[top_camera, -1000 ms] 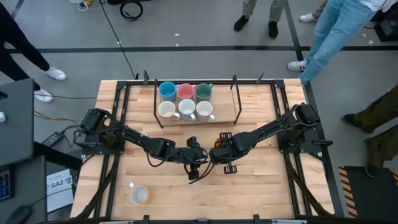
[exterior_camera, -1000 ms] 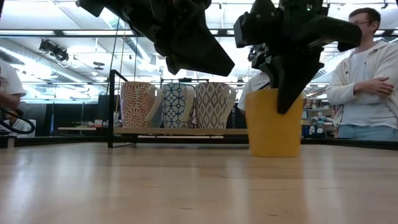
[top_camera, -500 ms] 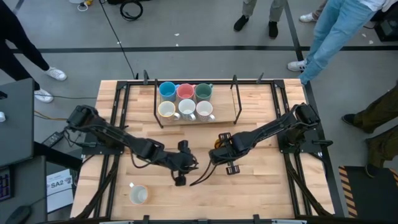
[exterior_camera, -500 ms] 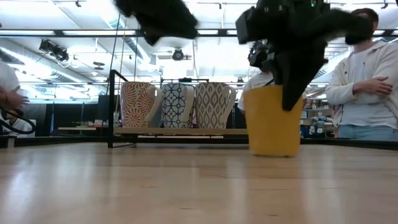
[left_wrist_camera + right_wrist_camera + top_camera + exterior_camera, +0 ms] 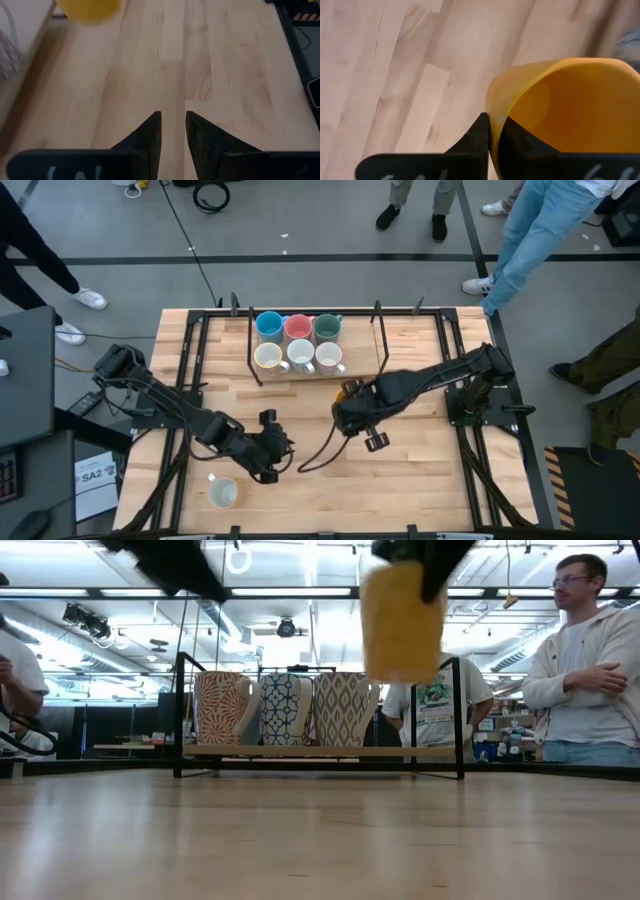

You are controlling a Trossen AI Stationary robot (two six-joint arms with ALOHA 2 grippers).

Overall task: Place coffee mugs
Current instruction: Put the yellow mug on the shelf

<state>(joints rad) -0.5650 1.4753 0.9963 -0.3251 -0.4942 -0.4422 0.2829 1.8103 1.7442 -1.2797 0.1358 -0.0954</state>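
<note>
An orange mug hangs in the air over the table's middle, with my right gripper shut on it; from above only a sliver of the mug shows under the arm. My left gripper hovers over the table's near left part, its fingers a narrow gap apart with nothing between them. A white mug stands upright near the front left corner. Six mugs stand in two rows of three on the rack's board at the far side. My right gripper holds the orange mug by its rim, one finger outside the wall and the other inside the cup. The fingers come from above, pointing steeply down. The mug hangs below them, roughly upright and lifted clear of the table.
The rack is a black metal frame with a wooden board, free at its right end. In the low view three patterned mugs fill its left part. People stand beyond the table's far and right sides. Bare wood lies between the arms and the near edge.
My right gripper has gone straight up with the orange mug, which stood on the table and now hangs clear above it. My left gripper has drawn away from the mug toward the table's left and near edge.
</note>
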